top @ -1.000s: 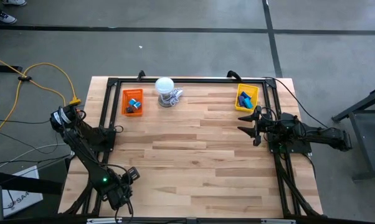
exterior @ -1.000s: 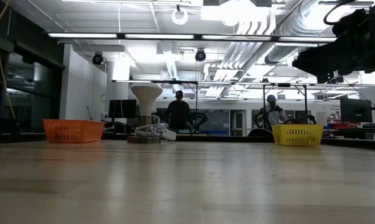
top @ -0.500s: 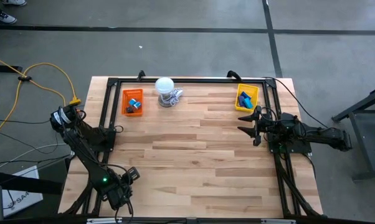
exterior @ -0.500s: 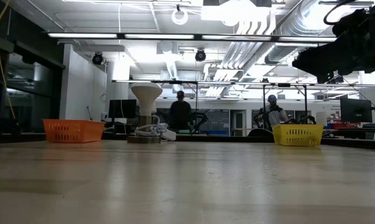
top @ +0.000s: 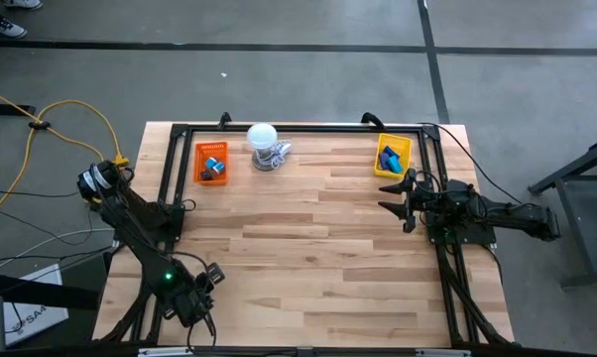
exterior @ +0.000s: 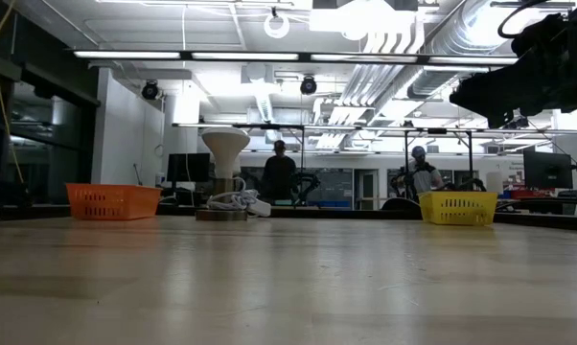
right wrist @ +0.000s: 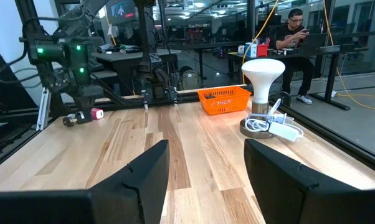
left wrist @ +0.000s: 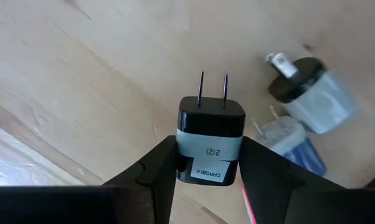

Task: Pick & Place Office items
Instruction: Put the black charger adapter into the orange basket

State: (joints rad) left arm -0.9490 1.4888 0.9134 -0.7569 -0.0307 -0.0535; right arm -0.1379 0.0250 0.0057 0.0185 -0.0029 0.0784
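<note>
My left gripper (left wrist: 209,152) is near the table's front left corner (top: 192,297), pointing steeply down and shut on a black wall-charger plug (left wrist: 210,134) with a pale label band. Two more office items lie on the wood below it: a black-and-white plug (left wrist: 312,93) and a white-and-blue one (left wrist: 288,142). The right wrist view shows small pieces, one with a pink end (right wrist: 96,113), on the table under that arm. My right gripper (top: 391,194) waits level at the table's right side, open and holding nothing (right wrist: 206,180). My left gripper pinches the plug's black body by its two side faces (left wrist: 182,152), at the end away from the prongs, between its two fingers (left wrist: 159,168). The fingers come from above, pointing steeply down. The two prongs (left wrist: 212,87) point toward the table, away from the fingers.
An orange tray (top: 211,163) with blue and dark pieces stands at the far left, and a yellow tray (top: 394,156) with blue pieces at the far right. Between them is a white round-topped lamp with a cable (top: 265,147). People sit at desks beyond the table (exterior: 279,172).
</note>
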